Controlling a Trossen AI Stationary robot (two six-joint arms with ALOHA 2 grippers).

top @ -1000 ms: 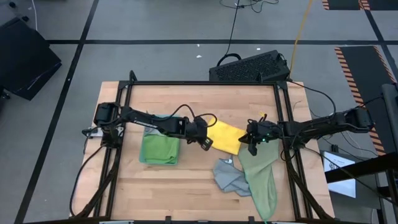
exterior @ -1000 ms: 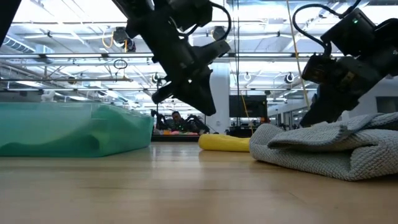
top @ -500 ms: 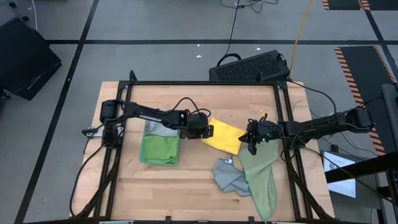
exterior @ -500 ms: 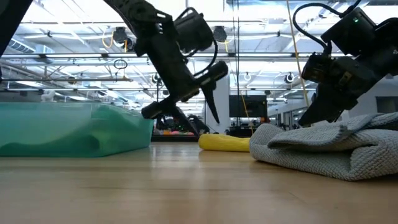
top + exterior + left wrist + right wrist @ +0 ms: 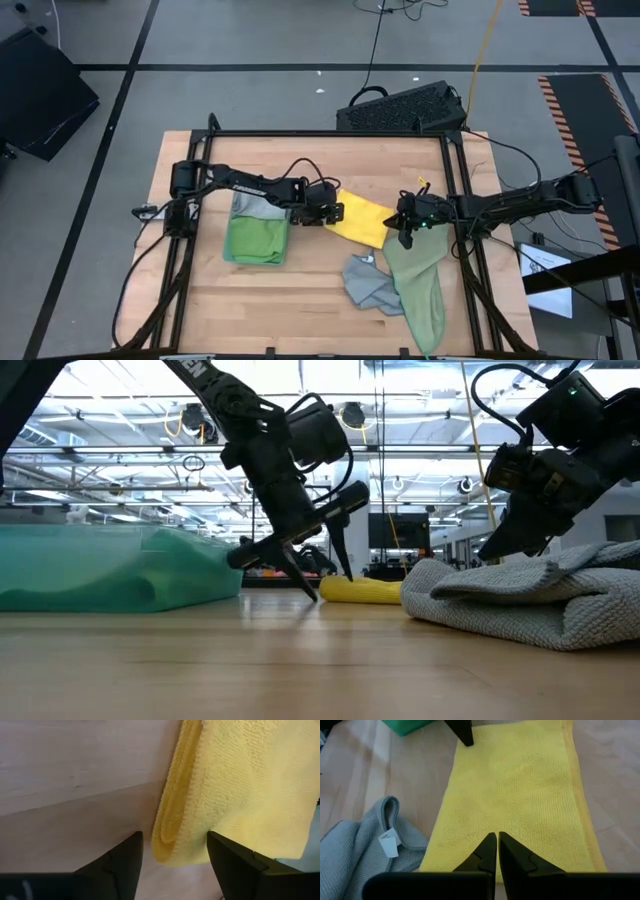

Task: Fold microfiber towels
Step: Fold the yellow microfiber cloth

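A: Left pincer (image 5: 333, 212) is down at the near-left edge of the yellow towel (image 5: 363, 220), right in the middle of the desk (image 5: 300, 290). Fingers spread wide, and the wrist view shows the folded yellow edge (image 5: 170, 820) sitting between the two dark fingertips (image 5: 125, 855).

B: And low across the desk, one fingertip (image 5: 308, 590) touches the wood just beside the yellow roll (image 5: 362, 591). Nothing pinched there.

A: Right pincer (image 5: 405, 228) sits at the yellow towel's opposite edge. Its fingers (image 5: 487, 851) are pressed together over the yellow cloth (image 5: 515, 790); whether they pinch any of it, I cannot tell.

B: The grey towel (image 5: 372, 285) lies crumpled toward the front of the desk, its white tag (image 5: 389, 841) showing, touching the yellow one's corner.

A: The pale sage towel (image 5: 420, 290) runs long from under the right pincer toward the front edge, beside the grey.

B: Over on the left, the bright green towel (image 5: 257, 240) lies folded in a teal plastic bin, the rim showing at its side, well apart from the yellow.
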